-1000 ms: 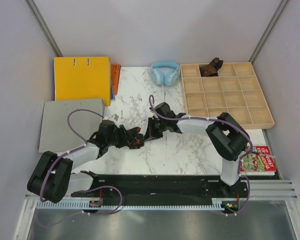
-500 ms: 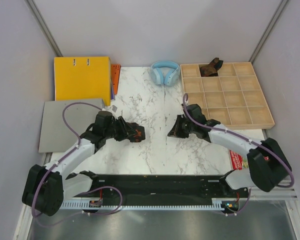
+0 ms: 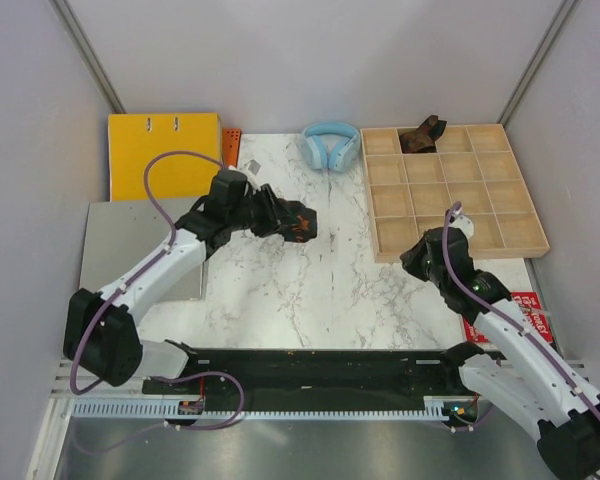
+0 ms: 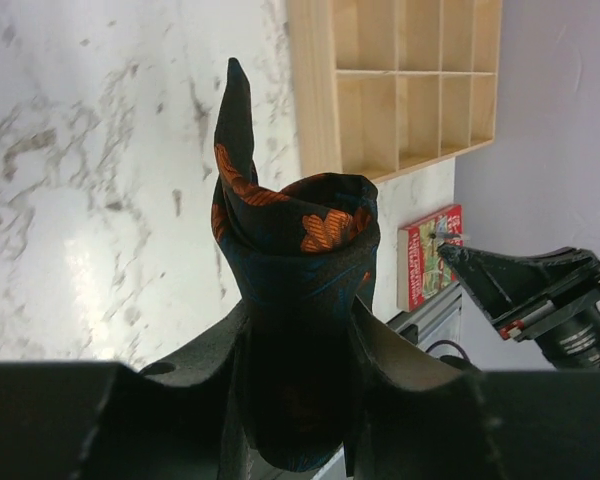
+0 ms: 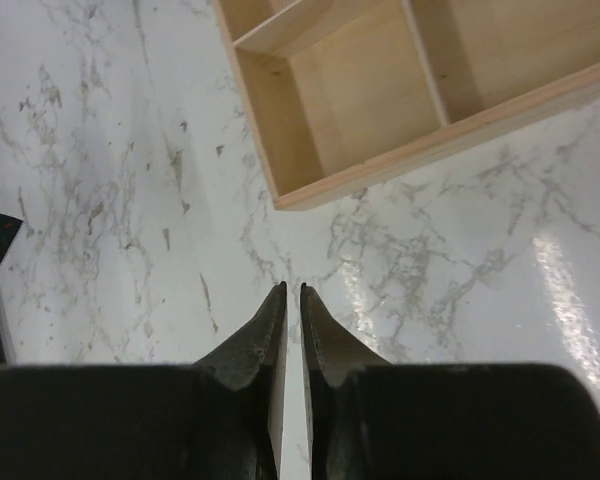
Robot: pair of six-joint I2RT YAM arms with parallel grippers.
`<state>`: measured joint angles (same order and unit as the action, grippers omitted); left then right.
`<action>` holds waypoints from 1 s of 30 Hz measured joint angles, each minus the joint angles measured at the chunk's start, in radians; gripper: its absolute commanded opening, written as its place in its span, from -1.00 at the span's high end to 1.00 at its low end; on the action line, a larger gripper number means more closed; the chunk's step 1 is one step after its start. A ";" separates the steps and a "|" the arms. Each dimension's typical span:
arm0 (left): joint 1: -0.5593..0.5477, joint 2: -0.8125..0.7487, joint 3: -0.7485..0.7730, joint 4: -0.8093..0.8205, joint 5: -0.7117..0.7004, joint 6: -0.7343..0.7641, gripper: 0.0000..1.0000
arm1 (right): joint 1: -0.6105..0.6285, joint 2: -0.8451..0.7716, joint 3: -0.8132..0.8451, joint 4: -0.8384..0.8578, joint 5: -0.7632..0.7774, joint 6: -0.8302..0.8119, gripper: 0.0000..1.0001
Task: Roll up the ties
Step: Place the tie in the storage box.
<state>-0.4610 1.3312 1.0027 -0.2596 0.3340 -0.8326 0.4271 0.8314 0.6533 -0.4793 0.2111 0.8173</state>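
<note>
The black and orange tie [image 4: 298, 235] is now a tight upright roll clamped in the left pincer [image 4: 300, 335]. 1 loose pointed end sticks up beyond the roll, on the side away from the pincer. A second ago both pincers were together over this tie at the middle of the worktop [image 3: 310, 290]. Since then the left pincer [image 3: 296, 222] has carried the roll up and away from the arm bases, and it holds it alone. The roll is clear of the marble, with the headphones [image 3: 330, 143] further out ahead of it.

The right pincer [image 5: 290, 292] has let go and drawn back to its own side. Its 2 fingers stand only a thin slit apart with nothing between them. Seen from above, the right pincer [image 3: 416, 262] sits just beside the near corner of the wooden tray [image 3: 528, 238], and that corner fills the view just ahead of its tips.

To my eye the rolling of this tie is finished and the handover to 1 arm is done. What remains is putting it away. The tray lies off to the right of the left pincer, well apart from it, so the roll has a fair way to travel. A brown tie [image 3: 422, 135] already sits in a far-row compartment, well beyond the right pincer. The loose end could let the roll spring open once the grip is released.
</note>
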 measured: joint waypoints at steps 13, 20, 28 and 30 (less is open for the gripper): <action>-0.111 0.508 0.598 -0.039 0.005 0.061 0.53 | -0.014 -0.124 -0.025 -0.148 0.093 0.006 0.70; -0.133 0.821 0.984 -0.047 0.024 0.077 0.52 | -0.014 -0.241 -0.025 -0.241 0.087 0.018 0.67; -0.132 1.114 1.344 0.019 0.032 0.084 0.48 | -0.014 -0.301 -0.013 -0.325 0.098 0.023 0.71; -0.130 1.146 1.346 0.082 0.027 0.083 0.48 | -0.014 -0.302 -0.011 -0.337 0.094 0.025 0.72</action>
<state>-0.5907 2.4767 2.3486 -0.1776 0.3607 -0.7494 0.4129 0.5293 0.6422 -0.8162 0.3054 0.8421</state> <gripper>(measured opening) 0.367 0.148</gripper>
